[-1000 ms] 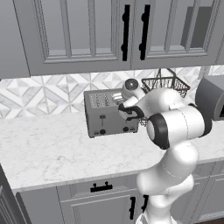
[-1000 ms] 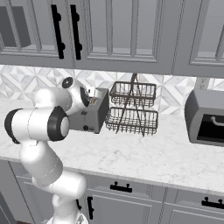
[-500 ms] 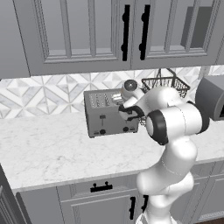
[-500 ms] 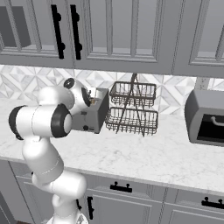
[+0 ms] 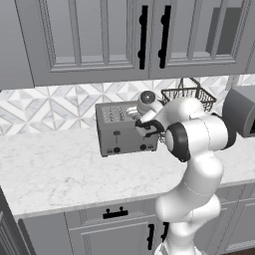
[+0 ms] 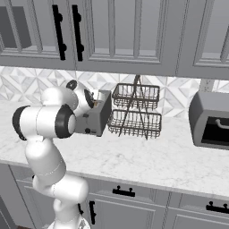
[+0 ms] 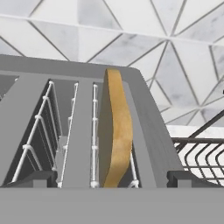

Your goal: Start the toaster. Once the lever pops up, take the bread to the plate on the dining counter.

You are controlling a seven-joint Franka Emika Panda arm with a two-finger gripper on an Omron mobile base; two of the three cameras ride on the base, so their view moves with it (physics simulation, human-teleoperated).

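Only the arm has shifted slightly: gripper [image 7: 112, 183] hangs over the boxy brushed-grey metal toaster [image 5: 127, 128].
Fingers apart, straddling the tan-golden bread slice [image 7: 116, 131] upright in the slot nearest the wire basket rack [image 6: 134, 112].

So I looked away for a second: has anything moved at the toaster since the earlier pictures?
Barely. The arm's elbow shifted slightly; the claw stays open above the toaster, holding nothing. The bread still stands in its slot, and the wire rack is unmoved.

The bread [image 7: 115, 131] stands in the toaster's [image 5: 122, 129] rightmost slot; the wire rack [image 6: 134, 111] sits just right of the toaster, perhaps touching.
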